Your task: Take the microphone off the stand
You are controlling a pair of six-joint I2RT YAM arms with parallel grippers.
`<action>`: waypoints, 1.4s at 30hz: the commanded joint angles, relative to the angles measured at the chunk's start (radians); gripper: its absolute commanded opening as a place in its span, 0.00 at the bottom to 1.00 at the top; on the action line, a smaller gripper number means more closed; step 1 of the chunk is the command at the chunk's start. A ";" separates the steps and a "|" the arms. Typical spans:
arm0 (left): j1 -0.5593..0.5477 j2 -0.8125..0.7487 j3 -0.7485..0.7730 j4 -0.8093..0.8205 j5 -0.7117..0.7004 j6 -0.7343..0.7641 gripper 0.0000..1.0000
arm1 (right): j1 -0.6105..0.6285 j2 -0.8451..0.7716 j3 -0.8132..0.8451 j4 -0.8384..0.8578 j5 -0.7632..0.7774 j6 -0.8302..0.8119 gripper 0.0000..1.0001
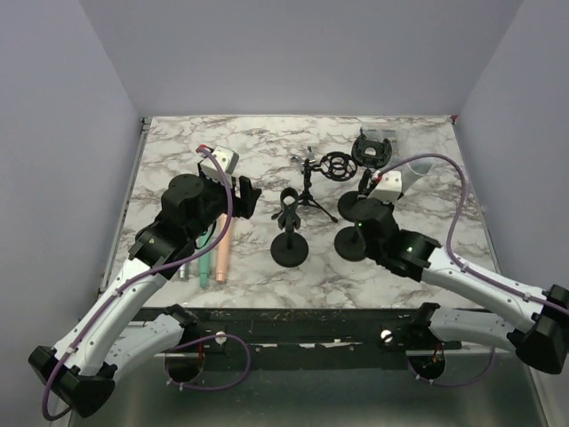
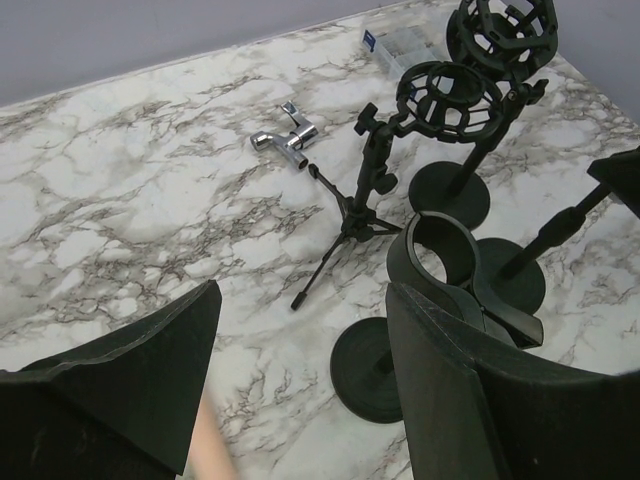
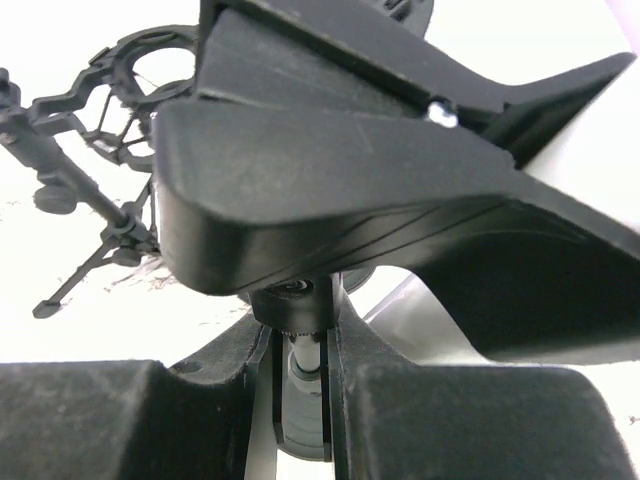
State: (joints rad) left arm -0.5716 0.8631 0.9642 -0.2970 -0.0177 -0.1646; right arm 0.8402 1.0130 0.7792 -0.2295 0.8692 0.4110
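Observation:
A black stand with an empty clip (image 1: 289,206) rises from a round base (image 1: 290,253) at mid-table; the left wrist view shows that clip (image 2: 440,255) and base (image 2: 372,372). My left gripper (image 1: 247,194) (image 2: 305,385) hovers open just left of it, holding nothing. A pink microphone (image 1: 222,252) (image 2: 212,445), a green one (image 1: 210,258) and a grey one (image 1: 183,269) lie flat under the left arm. My right gripper (image 1: 363,218) (image 3: 300,350) is shut on the thin pole (image 3: 305,335) of a second stand, below its big black clip (image 3: 350,180). That stand's base (image 1: 350,243) sits on the table.
A small tripod (image 1: 311,197) (image 2: 350,215) carries a round shock mount (image 1: 338,165) (image 2: 450,98). A further shock mount (image 1: 373,149) (image 2: 500,30) and a third round base (image 1: 360,206) stand behind. A chrome fitting (image 2: 288,140) lies far back. Grey walls enclose the marble table (image 1: 427,205).

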 commanded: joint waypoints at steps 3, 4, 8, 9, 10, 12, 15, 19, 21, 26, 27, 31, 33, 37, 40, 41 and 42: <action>-0.006 0.010 -0.007 -0.014 -0.034 0.015 0.69 | 0.151 0.160 0.104 -0.186 0.189 0.257 0.08; -0.006 0.010 -0.006 -0.015 -0.032 0.015 0.69 | 0.156 0.173 0.112 -0.205 0.190 0.280 0.08; -0.006 0.006 -0.005 -0.014 -0.034 0.017 0.69 | 0.172 0.178 0.117 -0.214 0.187 0.287 0.22; -0.006 0.004 -0.006 -0.015 -0.034 0.017 0.69 | 0.174 0.170 0.117 -0.212 0.183 0.282 0.27; -0.005 0.004 -0.007 -0.014 -0.034 0.017 0.69 | 0.175 0.162 0.115 -0.205 0.180 0.265 0.32; -0.006 0.003 -0.007 -0.014 -0.034 0.017 0.69 | 0.174 0.138 0.111 -0.194 0.167 0.239 0.45; -0.007 0.004 -0.005 -0.017 -0.029 0.016 0.69 | 0.174 0.086 0.102 -0.168 0.139 0.190 0.60; -0.006 0.008 -0.004 -0.017 -0.032 0.017 0.69 | 0.174 0.031 0.120 -0.189 0.075 0.136 0.73; -0.005 0.008 -0.005 -0.016 -0.027 0.016 0.69 | 0.175 0.007 0.133 -0.202 0.041 0.113 0.77; -0.006 0.020 -0.001 -0.020 -0.023 0.014 0.69 | 0.174 -0.024 0.180 -0.232 -0.066 0.089 0.82; -0.005 0.022 0.000 -0.023 -0.018 0.014 0.69 | 0.174 -0.020 0.188 -0.234 -0.081 0.089 0.83; -0.006 0.020 -0.004 -0.018 -0.027 0.014 0.69 | 0.175 0.016 0.240 -0.282 -0.125 0.110 0.83; -0.005 0.022 -0.002 -0.021 -0.027 0.015 0.69 | 0.174 0.026 0.262 -0.301 -0.156 0.106 0.83; -0.006 0.023 0.002 -0.025 -0.028 0.016 0.69 | 0.174 0.012 0.295 -0.329 -0.172 0.099 0.84; -0.006 0.018 -0.004 -0.020 -0.023 0.016 0.69 | 0.174 -0.019 0.304 -0.292 -0.212 0.048 0.84; -0.005 0.018 -0.006 -0.016 -0.028 0.016 0.69 | 0.174 -0.028 0.316 -0.288 -0.217 0.042 0.85; -0.006 0.021 -0.007 -0.016 -0.030 0.016 0.69 | 0.175 -0.035 0.327 -0.284 -0.219 0.035 0.86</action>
State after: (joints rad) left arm -0.5716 0.8867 0.9642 -0.3172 -0.0311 -0.1604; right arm 1.0088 1.0233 1.0424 -0.5262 0.7082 0.4965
